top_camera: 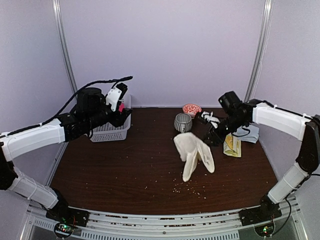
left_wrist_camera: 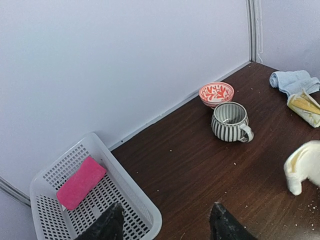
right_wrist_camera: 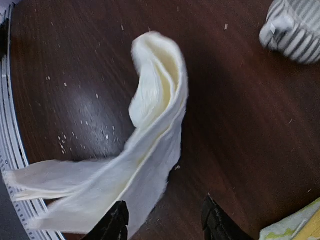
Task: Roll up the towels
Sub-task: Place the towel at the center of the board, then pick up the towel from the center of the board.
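Cream-white towel (top_camera: 194, 152) in a loose, floppy fold mid-bench (top_camera: 125, 170), just ahead of the right fingers (right_wrist_camera: 114, 225), parted and gripping nothing. Left fingers (left_wrist_camera: 111, 225) likewise parted, empty, above the corner of a white basket (left_wrist_camera: 127, 175) with the pink towel (left_wrist_camera: 80, 182) inside. Yellow towel (top_camera: 232, 145) and blue-grey towel (top_camera: 250, 134) far right, near a striped mug (top_camera: 183, 122).

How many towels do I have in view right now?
4. Pink towel in the basket at back left; cream towel unrolled mid-table; yellow towel at right, beside the pale blue-grey towel near the right wall. Others may be hidden.
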